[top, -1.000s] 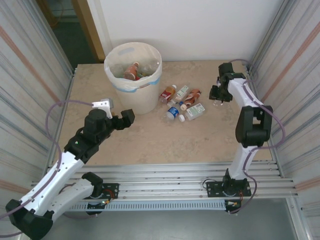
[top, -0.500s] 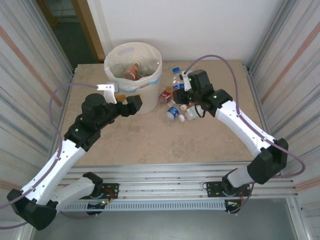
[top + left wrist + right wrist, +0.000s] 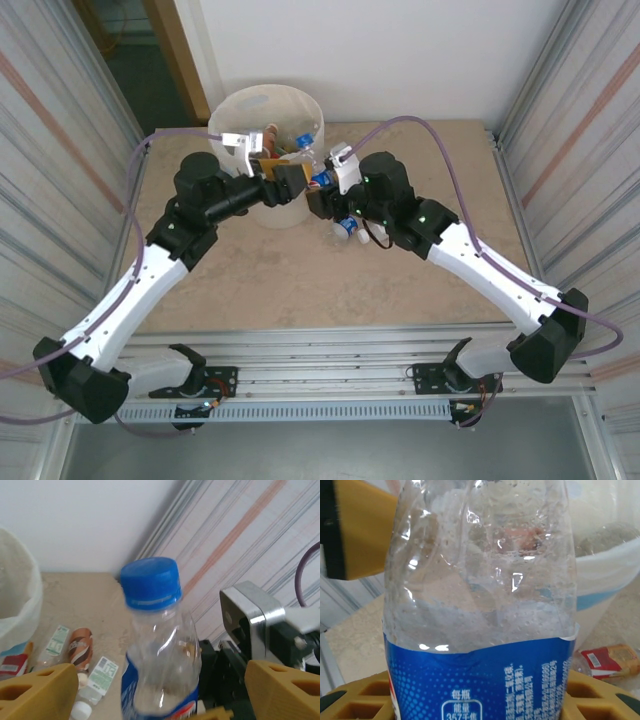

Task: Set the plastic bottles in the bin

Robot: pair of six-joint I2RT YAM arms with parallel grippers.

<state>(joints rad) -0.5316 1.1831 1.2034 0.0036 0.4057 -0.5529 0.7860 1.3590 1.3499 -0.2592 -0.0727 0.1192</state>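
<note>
A clear bottle point(image 3: 312, 168) with a blue cap and blue label stands upright in the air beside the bin point(image 3: 240, 110). My right gripper point(image 3: 322, 198) is shut on its lower body, and its yellow pads point(image 3: 600, 695) press the label point(image 3: 485, 680). My left gripper point(image 3: 160, 690) is open, with its yellow fingers point(image 3: 35, 690) wide apart on either side of the same bottle point(image 3: 160, 645), not touching it. The cream bin holds several bottles point(image 3: 266, 138). More bottles lie on the table: a blue-labelled one point(image 3: 345, 228), a brown one point(image 3: 80, 645) and a green-labelled one point(image 3: 102, 672).
Corrugated metal walls point(image 3: 70, 130) close in both sides, and a white wall stands behind. The right arm point(image 3: 470, 260) crosses over the bottle pile. A red-labelled bottle point(image 3: 607, 662) lies near the bin's foot. Bare tabletop point(image 3: 300, 280) lies in front.
The right arm swung in from the far right with the blue-labelled bottle and lifted it toward the bin. The left arm rose and reached in around the same bottle.
</note>
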